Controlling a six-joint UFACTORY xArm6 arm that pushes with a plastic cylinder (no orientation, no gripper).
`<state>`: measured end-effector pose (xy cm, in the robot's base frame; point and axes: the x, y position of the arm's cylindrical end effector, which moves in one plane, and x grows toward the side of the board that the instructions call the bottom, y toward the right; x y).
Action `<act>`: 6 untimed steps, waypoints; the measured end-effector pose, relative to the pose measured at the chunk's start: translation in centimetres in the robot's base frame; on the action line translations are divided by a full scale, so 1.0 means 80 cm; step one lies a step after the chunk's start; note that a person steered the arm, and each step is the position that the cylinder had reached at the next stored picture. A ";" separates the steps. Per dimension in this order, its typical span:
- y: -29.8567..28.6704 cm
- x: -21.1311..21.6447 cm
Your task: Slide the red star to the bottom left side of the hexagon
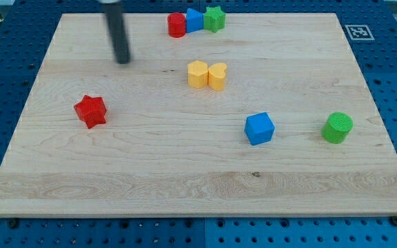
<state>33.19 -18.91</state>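
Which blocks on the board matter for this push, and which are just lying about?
In the job:
- red star, view's left
- yellow hexagon, centre
- my tip, above and right of the star, not touching

Lying about:
- yellow heart, touching the hexagon
- red cylinder, blue block, green star
- blue cube
- green cylinder

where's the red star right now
The red star sits alone on the view's left side of the board, below and left of my tip, far left of the yellow hexagon.

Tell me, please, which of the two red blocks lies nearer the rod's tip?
The red star, alone at the view's left below my tip; the red cylinder touches the blue block at the view's top.
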 end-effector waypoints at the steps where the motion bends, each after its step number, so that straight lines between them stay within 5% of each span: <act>1: -0.066 0.014; 3: -0.068 0.182; 4: -0.014 0.190; 6: 0.035 0.049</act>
